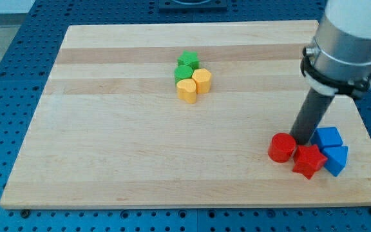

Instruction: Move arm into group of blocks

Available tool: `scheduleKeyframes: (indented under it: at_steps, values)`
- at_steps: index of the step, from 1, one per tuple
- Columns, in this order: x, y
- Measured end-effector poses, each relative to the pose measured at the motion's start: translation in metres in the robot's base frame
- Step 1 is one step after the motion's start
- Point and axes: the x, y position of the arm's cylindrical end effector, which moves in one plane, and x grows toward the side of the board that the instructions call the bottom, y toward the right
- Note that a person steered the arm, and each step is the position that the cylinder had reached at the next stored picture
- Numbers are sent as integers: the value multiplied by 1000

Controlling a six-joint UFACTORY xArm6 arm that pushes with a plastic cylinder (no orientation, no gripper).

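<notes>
A group of blocks lies at the view's lower right: a red cylinder (281, 147), a red star (309, 160), a blue cube (328, 137) and a blue triangular block (336, 159). My tip (299, 140) stands among them, between the red cylinder on its left and the blue cube on its right, just above the red star. A second group sits near the view's top centre: a green star (187, 60), a green cylinder (184, 72), a yellow hexagon (202, 80) and a yellow heart-shaped block (187, 90), all touching.
The wooden board (108, 129) lies on a blue perforated table (5, 77). The lower-right blocks are close to the board's right and bottom edges. The arm's grey body (346, 45) hangs over the board's upper right.
</notes>
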Motion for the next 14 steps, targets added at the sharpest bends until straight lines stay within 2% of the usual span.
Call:
scheduleKeyframes:
  at_steps: [2, 3, 4, 7, 9, 14]
  values:
    - [-103, 28]
    - [-36, 87]
    - [29, 105]
    - [44, 100]
    - [44, 75]
    - [44, -57]
